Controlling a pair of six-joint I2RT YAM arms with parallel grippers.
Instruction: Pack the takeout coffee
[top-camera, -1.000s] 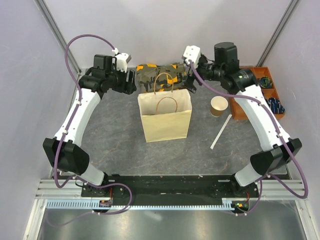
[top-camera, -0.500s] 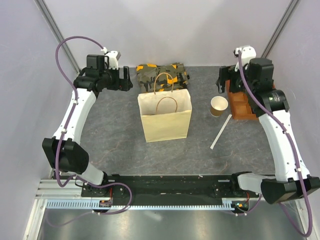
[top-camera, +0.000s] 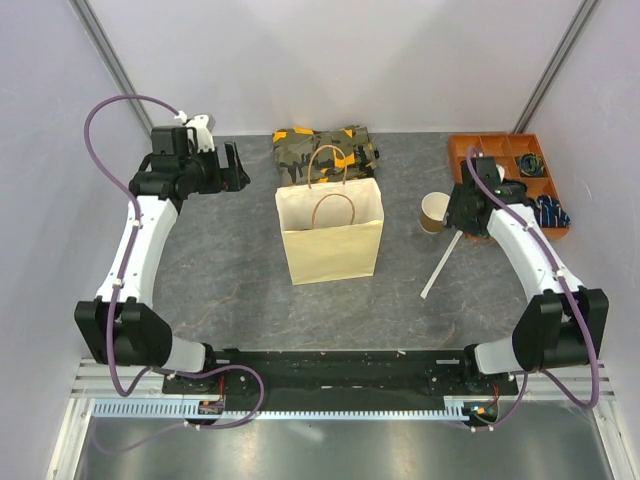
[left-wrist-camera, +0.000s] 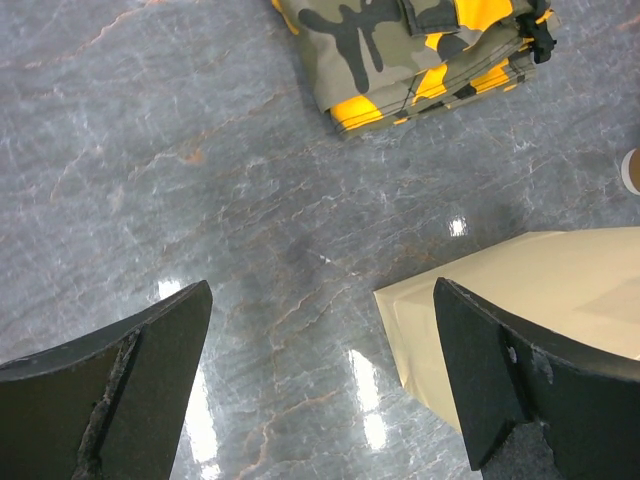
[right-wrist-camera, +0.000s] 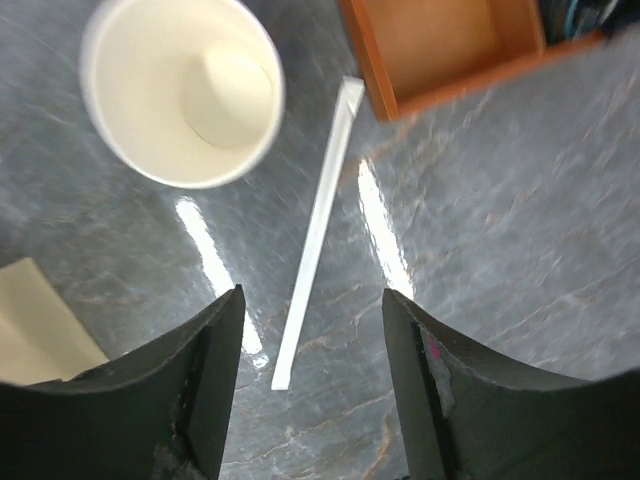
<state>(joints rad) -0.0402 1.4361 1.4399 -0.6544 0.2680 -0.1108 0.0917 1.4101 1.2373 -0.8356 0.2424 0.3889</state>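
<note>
The takeout coffee is the lidless tan cup. A tan paper bag (top-camera: 330, 238) with handles stands upright mid-table; its corner shows in the left wrist view (left-wrist-camera: 540, 300). My left gripper (top-camera: 232, 168) is open and empty, above bare table left of the bag (left-wrist-camera: 320, 330). My right gripper (top-camera: 460, 220) is open and empty (right-wrist-camera: 312, 330), hovering over a white wrapped straw (right-wrist-camera: 315, 230) beside the lidless tan cup (right-wrist-camera: 182, 92) with a pale inside. That cup (top-camera: 436, 211) stands right of the bag.
A folded camouflage cloth (top-camera: 325, 150) lies behind the bag, also in the left wrist view (left-wrist-camera: 420, 50). An orange compartment tray (top-camera: 510, 180) with small items sits at the back right; its corner (right-wrist-camera: 450, 50) is near the straw (top-camera: 441, 264).
My right arm swung from beside the bag out to the back right, then down over the lidless cup and straw. My left arm drew back to the left, away from the bag.
</note>
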